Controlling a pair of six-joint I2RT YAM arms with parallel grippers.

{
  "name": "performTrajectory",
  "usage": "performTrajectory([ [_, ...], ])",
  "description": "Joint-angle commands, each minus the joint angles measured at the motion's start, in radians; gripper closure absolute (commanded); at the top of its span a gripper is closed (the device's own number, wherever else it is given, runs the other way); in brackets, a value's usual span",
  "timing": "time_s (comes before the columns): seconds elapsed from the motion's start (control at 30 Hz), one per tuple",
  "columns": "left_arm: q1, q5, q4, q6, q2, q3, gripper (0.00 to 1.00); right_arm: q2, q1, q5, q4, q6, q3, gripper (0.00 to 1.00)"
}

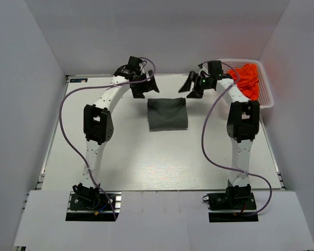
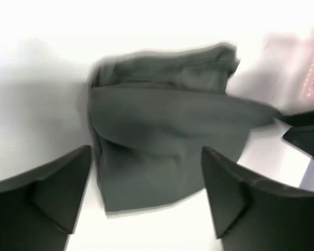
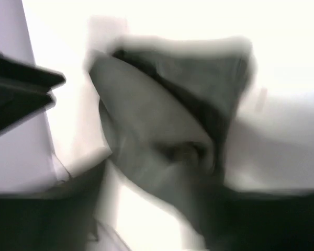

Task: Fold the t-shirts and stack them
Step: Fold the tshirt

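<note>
Shirts are seen in two places. One grey shirt (image 1: 167, 114) is laid on the white table (image 1: 146, 162), a little past the middle, toward the far side. It is folded into a small, nearly square bundle with soft wrinkles on top. A pile of orange shirts (image 1: 248, 81) is kept in a basket (image 1: 268, 99) at the far right corner of the table, well apart from the grey shirt. The orange cloth lies inside the basket's rim.

The left gripper (image 1: 145, 88) is held near the far left corner of the grey shirt. In the left wrist view its two fingers (image 2: 52, 188) are spread wide apart, and the grey shirt (image 2: 162, 136) is seen between them on the table.

The right gripper (image 1: 193, 88) is held near the far right corner of the grey shirt, between the shirt and the basket. From above, its fingers are seen spread apart too. The right wrist view is very blurred, so only a smeared grey shape of the shirt (image 3: 167, 115) can be made out. The left gripper is not holding the cloth, but whether the right gripper is touching it cannot be told.
</note>
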Motion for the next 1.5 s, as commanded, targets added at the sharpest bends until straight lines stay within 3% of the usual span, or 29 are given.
performTrajectory([
  [0.0, 0.055, 0.08, 0.121, -0.01, 0.045, 0.134, 0.0, 0.15, -0.007, 0.021, 0.165, 0.073, 0.265, 0.1],
  [0.07, 0.07, 0.104, 0.174, -0.01, 0.033, 0.151, 0.0, 0.181, -0.004, 0.008, 0.119, 0.051, 0.413, 0.1],
  [0.1, 0.07, 0.12, 0.204, 0.008, -0.015, 0.119, 0.0, 0.163, 0.006, 0.014, 0.122, 0.04, 0.405, 0.1],
  [0.27, 0.057, 0.141, 0.304, 0.052, -0.139, -0.113, 0.0, -0.135, 0.021, 0.088, 0.335, 0.014, -0.071, 0.1],
  [0.47, 0.014, 0.279, 0.345, 0.059, -0.148, -0.205, 0.0, -0.267, 0.058, 0.064, 0.327, -0.003, -0.297, 0.1],
  [0.67, -0.02, 0.317, 0.377, 0.048, -0.103, -0.216, 0.0, -0.278, 0.079, -0.004, 0.372, -0.022, -0.394, 0.1],
  [0.83, -0.029, 0.342, 0.419, -0.006, -0.083, -0.366, 0.0, -0.255, 0.108, -0.077, 0.618, 0.085, -0.582, 0.1],
  [0.93, -0.029, 0.353, 0.446, -0.006, -0.083, -0.489, 0.0, -0.202, 0.119, -0.088, 0.668, 0.095, -0.657, 0.1],
  [1.07, -0.029, 0.399, 0.489, -0.006, -0.14, -0.671, 0.0, -0.199, 0.145, -0.076, 0.68, 0.072, -0.758, 0.1],
  [1.27, -0.054, 0.388, 0.465, 0.055, -0.321, -0.958, 0.0, -0.34, 0.229, -0.058, 0.599, 0.005, -0.975, 0.1],
  [1.47, -0.086, 0.269, 0.336, 0.043, -0.661, -1.145, 0.0, -0.607, 0.326, 0.01, 0.38, -0.02, -1.106, 0.1],
])
